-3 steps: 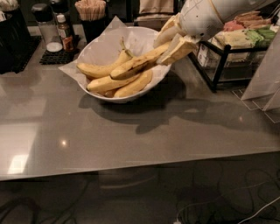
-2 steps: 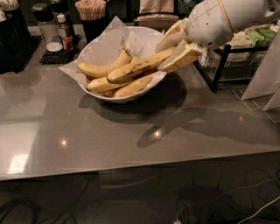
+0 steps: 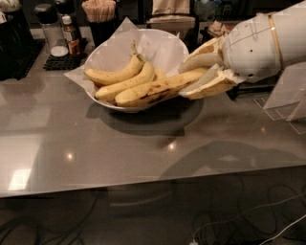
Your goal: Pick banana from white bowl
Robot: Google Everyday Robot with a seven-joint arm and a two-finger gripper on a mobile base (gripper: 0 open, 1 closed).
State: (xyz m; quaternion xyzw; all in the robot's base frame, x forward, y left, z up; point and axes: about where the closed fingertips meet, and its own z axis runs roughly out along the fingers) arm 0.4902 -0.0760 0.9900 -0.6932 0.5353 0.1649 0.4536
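The gripper (image 3: 187, 80), right of centre, has its fingers clamped on the banana's (image 3: 148, 91) right end. The banana lies across the front of the white bowl (image 3: 125, 107), upper centre, beside other bananas (image 3: 114, 75).

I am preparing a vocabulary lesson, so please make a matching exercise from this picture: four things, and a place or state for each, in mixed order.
1 banana
2 tool
3 white bowl
4 cup of sticks

a behind the bowl
b lined with paper
c at the bowl's right, shut on the banana's end
d brown-streaked, frontmost in the bowl

Pairs: 1-d, 2-c, 3-b, 4-a
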